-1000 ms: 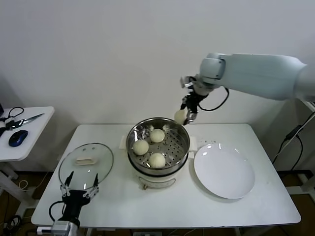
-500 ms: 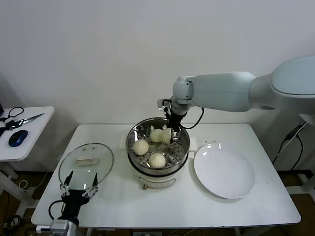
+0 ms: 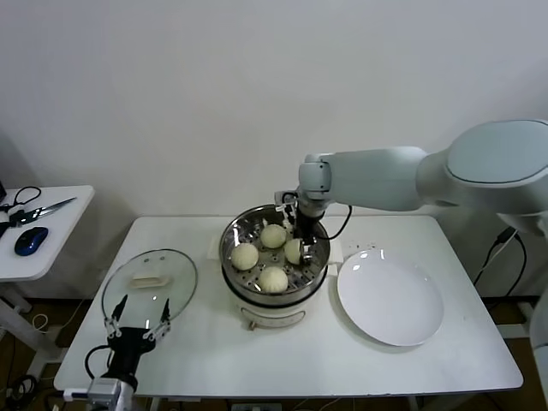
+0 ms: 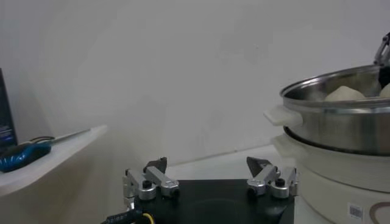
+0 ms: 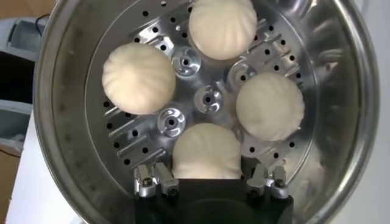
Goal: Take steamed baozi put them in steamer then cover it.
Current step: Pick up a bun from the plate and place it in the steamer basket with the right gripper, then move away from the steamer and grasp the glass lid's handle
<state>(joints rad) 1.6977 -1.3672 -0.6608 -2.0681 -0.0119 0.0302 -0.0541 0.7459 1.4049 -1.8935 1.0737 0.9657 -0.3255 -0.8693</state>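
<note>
right wrist view shows all four buns (image 5: 138, 77) lying in the steamer (image 5: 73, 140), the right pincer (image 5: 206, 182) spread around the last one, while the lid (image 3: 150, 282) lies uncovered on the tabletop (image 3: 282, 360) near the spread left pincer (image 3: 137, 323).

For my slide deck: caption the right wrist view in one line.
Right gripper straddling the fourth cream-white dough bun on the shiny steel steamer's perforated tray.
</note>
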